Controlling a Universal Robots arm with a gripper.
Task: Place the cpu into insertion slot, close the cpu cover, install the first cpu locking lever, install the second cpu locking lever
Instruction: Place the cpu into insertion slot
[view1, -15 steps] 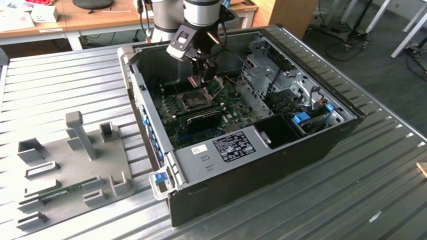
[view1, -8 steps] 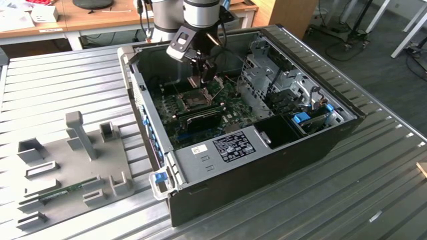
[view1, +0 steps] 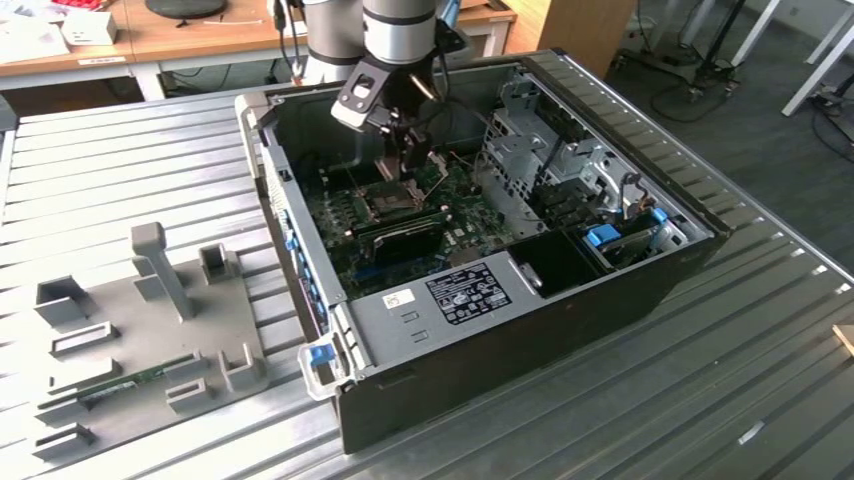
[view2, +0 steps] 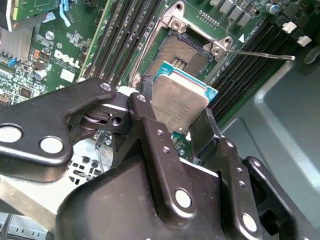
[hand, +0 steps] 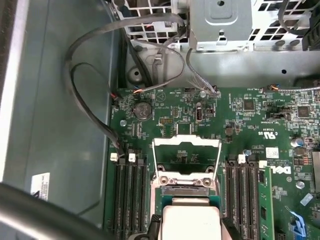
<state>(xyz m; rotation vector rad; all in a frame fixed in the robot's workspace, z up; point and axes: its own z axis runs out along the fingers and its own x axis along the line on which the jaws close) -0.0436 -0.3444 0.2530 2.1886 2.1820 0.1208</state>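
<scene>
Claw: the claw (view2: 172, 111) is clenched on the cpu (view2: 178, 100), with a black finger (view2: 144, 120) pressed to each of two opposite edges.
Cpu: it hangs in the grip with its dull silver top turned up towards the wrist. It is over the near edge of the slot (view2: 181, 52) and not seated. It looks a little tilted, though the height above the slot is hard to judge.
Slot: open, with a black rim and its dark centre bare and uncovered.
Cover: the cover (hand: 186, 142) stands raised on its hinge at the far edge of the slot. The green board (view1: 467, 215) shows through its square window.
Lever: a thin wire lever (view2: 260, 53) sticks out free from one corner of the slot's metal frame, across the memory slots (hand: 129, 197).
Memory slots: long, black and narrow, in banks on both sides of the slot.
Case: the open case (view1: 534, 350) lies on its side on the ribbed metal bench (view1: 747, 350), with the board flat on its floor.
Arm: the arm (view1: 398, 30) reaches down into the far part of the case.
Cables: black and grey cables (hand: 85, 75) loop along the case wall beyond the board.
Plate: a grey plate (view1: 147, 330) with upright blocks sits on the bench at the exterior view's left, well apart from the claw.
</scene>
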